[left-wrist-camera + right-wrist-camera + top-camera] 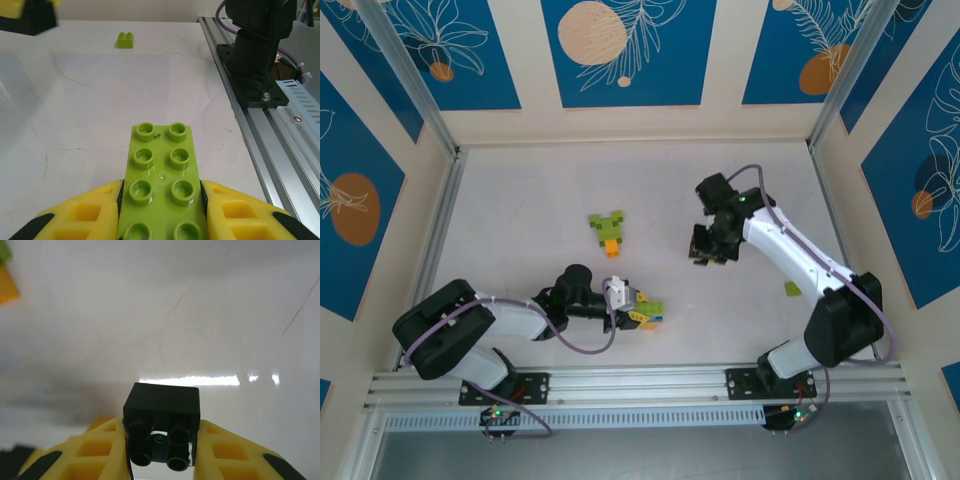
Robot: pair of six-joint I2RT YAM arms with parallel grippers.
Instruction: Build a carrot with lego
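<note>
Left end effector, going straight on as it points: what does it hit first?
Probably nothing: bare table ahead. The small lime brick sits slightly left of its line; the held green brick might clip it.

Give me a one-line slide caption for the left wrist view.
The left claw shut on a long green brick; a small green brick lies on the table beyond.

Left arm (510, 322) low, right arm (790, 250) seemingly raised, both jaws clamped
</note>
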